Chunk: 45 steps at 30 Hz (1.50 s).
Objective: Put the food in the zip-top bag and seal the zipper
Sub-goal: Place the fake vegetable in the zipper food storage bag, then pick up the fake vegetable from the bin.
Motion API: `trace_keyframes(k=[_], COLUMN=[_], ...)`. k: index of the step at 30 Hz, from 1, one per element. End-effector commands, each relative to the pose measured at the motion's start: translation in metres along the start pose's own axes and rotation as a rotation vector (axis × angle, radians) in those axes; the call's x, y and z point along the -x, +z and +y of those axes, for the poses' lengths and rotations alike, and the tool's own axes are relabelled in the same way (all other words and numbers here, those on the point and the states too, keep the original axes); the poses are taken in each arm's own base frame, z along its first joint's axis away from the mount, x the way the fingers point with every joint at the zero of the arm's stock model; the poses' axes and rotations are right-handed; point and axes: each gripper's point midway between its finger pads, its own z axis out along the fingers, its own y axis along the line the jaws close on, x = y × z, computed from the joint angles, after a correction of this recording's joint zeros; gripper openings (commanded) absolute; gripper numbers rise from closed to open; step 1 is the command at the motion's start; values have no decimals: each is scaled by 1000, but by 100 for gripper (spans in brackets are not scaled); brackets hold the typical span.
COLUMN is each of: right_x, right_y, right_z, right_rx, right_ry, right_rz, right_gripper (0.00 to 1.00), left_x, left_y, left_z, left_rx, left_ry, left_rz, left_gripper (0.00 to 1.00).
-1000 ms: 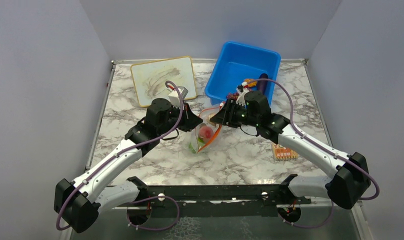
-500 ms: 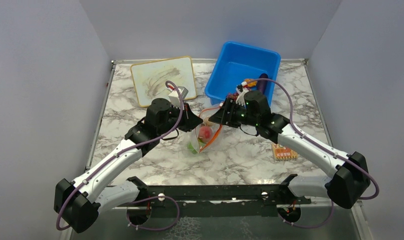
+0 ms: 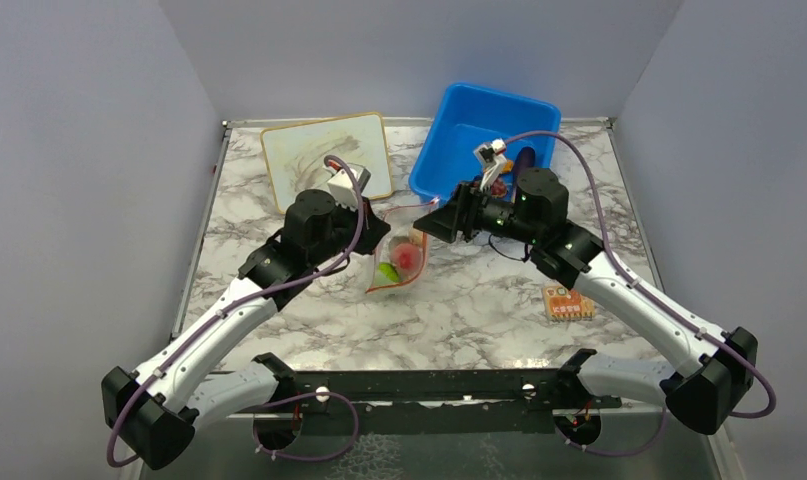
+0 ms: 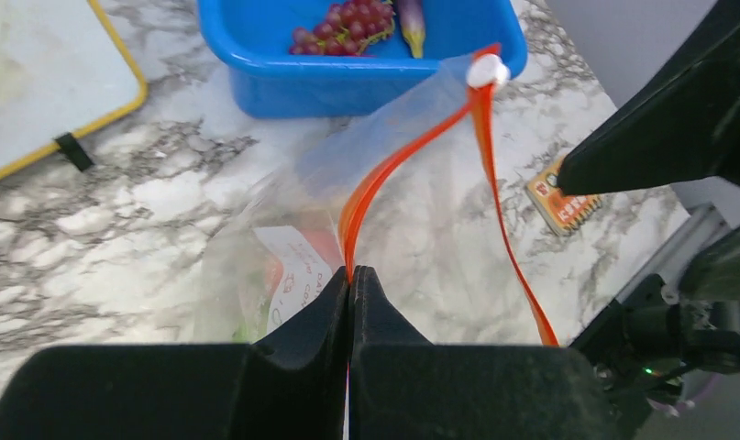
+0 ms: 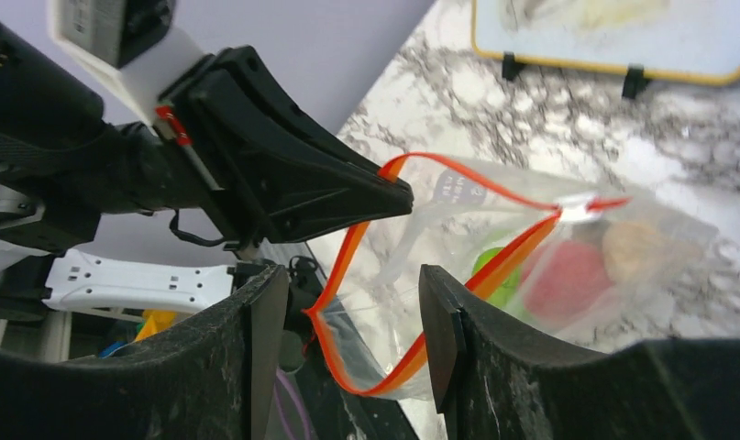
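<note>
Fruit, a lime (image 5: 490, 270) and a peach (image 5: 568, 280), lay inside the bag (image 5: 421, 229) between the arms. The left gripper (image 4: 349, 275) pinched one lip of its zipper (image 4: 412, 147); the right gripper (image 5: 347, 284) hung spread and empty beside the mouth. That lone pinch might slip, collapsing the mouth before grapes (image 4: 343, 23) and eggplant (image 4: 410, 18) in the far bin (image 4: 347, 87) went in.

Setting: robot test cell, lab type. Marble-print desk (image 3: 479, 310) boxed in on three sides by plain grey panels (image 3: 79, 150). Left arm (image 3: 229, 310) and right arm (image 3: 629, 295) bolted to a black rail (image 3: 429, 385) at bottom of frame. Props only: blue bin (image 3: 459, 140), small whiteboard (image 3: 309, 150), toy grapes (image 4: 343, 16).
</note>
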Motion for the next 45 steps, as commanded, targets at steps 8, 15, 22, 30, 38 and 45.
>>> trace_keyframes(k=[8,15,22,30,38,45], right_x=[79,106,121,126,137,134], right_y=[-2,3,-3,-28,-43,-51], right_z=[-41,-115,-221,-327,-397,-442], right_rx=[-347,-703,-1126,-1441,-1602,-1622], right_ry=[-323,-447,-483,-475,-472,-426], right_rz=[-161,-196,-151,-81,-14,33], right_gripper=[55,56,56,50,49,49], left_x=[28,-9,-33,-33,-31,-30], left_y=[-29,-26,-22,-27,-30,-32], left_z=[12,8,9,6,7,9], left_rx=[88,5,-43,-55,-47,-37], left_ry=[179,206,229,223,229,231], left_rz=[-83,19,73,57,40,34], left_gripper=[0,0,0,0,0,0])
